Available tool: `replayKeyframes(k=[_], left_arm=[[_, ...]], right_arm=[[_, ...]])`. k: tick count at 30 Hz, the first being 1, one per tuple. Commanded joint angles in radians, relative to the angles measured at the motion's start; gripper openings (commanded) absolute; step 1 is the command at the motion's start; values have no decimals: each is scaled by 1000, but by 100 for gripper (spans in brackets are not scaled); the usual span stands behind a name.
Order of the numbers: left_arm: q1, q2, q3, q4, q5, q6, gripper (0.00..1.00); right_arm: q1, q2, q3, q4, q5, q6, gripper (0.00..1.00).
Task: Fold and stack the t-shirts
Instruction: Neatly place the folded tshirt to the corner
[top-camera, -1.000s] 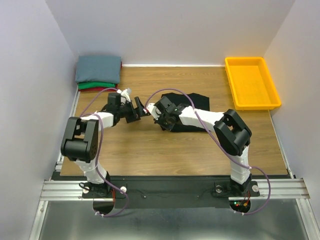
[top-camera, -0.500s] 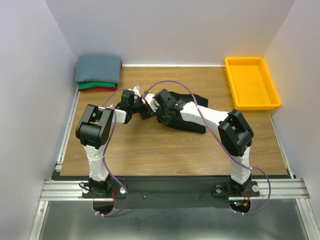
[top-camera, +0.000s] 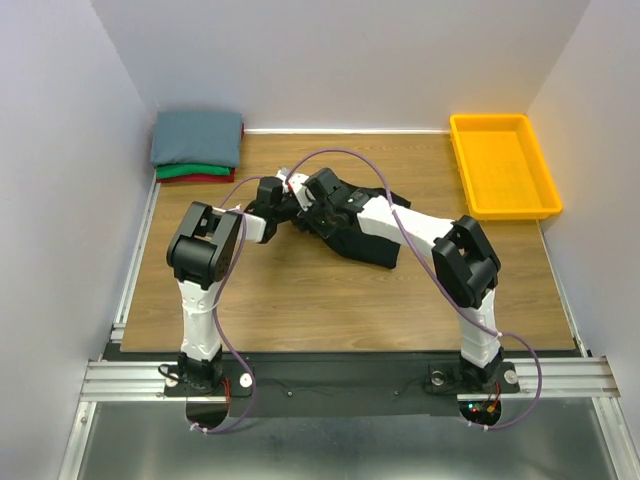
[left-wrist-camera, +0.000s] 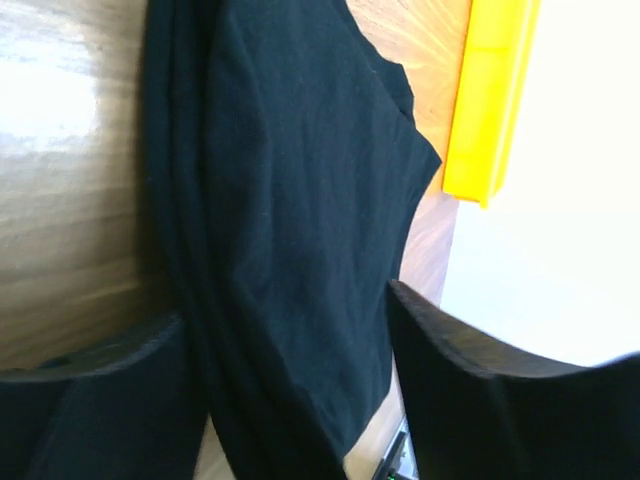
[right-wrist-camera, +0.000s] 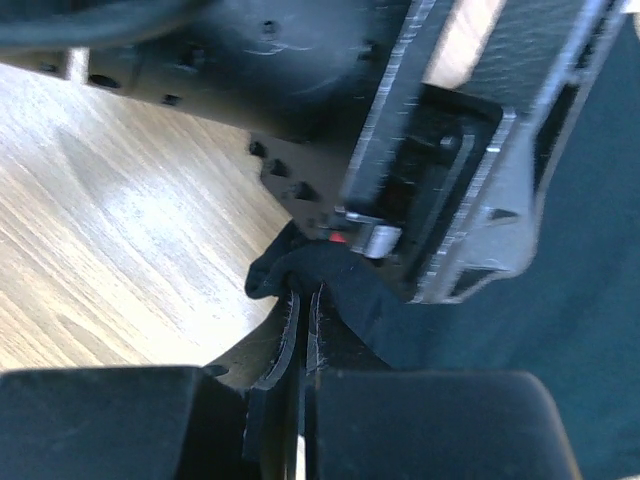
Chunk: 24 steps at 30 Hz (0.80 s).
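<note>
The black t-shirt (top-camera: 377, 241) lies partly folded on the wooden table, mid-centre. My right gripper (top-camera: 304, 203) is shut on the shirt's left edge; in the right wrist view its pads (right-wrist-camera: 283, 335) pinch a bunched fold of black cloth (right-wrist-camera: 320, 272). My left gripper (top-camera: 290, 210) is open right beside it. In the left wrist view its two fingers (left-wrist-camera: 500, 395) stand wide apart with the black t-shirt (left-wrist-camera: 290, 200) between them. Folded grey-blue (top-camera: 197, 138), green (top-camera: 188, 171) and red (top-camera: 205, 179) t-shirts are stacked at the back left corner.
A yellow plastic bin (top-camera: 503, 165) stands at the back right; its side also shows in the left wrist view (left-wrist-camera: 495, 90). White walls close the table on the left, back and right. Purple cables loop over both arms.
My left arm has swung right, bringing its open gripper up to the shirt's left edge. My right gripper has shifted back and left with the cloth, and the shirt has skewed slightly.
</note>
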Motion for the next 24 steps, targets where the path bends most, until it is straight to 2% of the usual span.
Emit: replayKeyframes(k=[1,4,5,6,8,9,10,11,13,14,22,24], left_arm=[[-10,10,61,24,-7,-3,67],[-9,11,76,-6,-19,41,51],[-9,15,91,-63,-33,68,45],[-10,13,131,-100,-45,98,27],[-7,16,180,-179,-99,215,9],[-7,18,209,-265,-120,268,0],[-4,19,263,-302,-145,311,0],[3,18,298,-351,-187,390,0],[6,7,320,-388,-244,473,0],[6,-10,326,-416,-313,562,0],[48,42,548,-555,-524,921,0],[72,56,603,-585,-524,995,0]], right_arm=[[-2,14,59,45,4,28,1],[-2,14,64,53,13,40,1],[-2,8,64,56,16,44,1],[-2,2,64,58,19,48,1],[-4,-10,61,58,26,54,2],[-4,-24,58,58,38,57,14],[-10,-32,55,56,45,65,30],[-14,-51,40,56,74,71,61],[-45,-74,20,56,95,80,88],[-59,-91,9,56,99,86,100],[-231,-258,-141,53,101,87,100],[-248,-280,-166,51,101,79,100]])
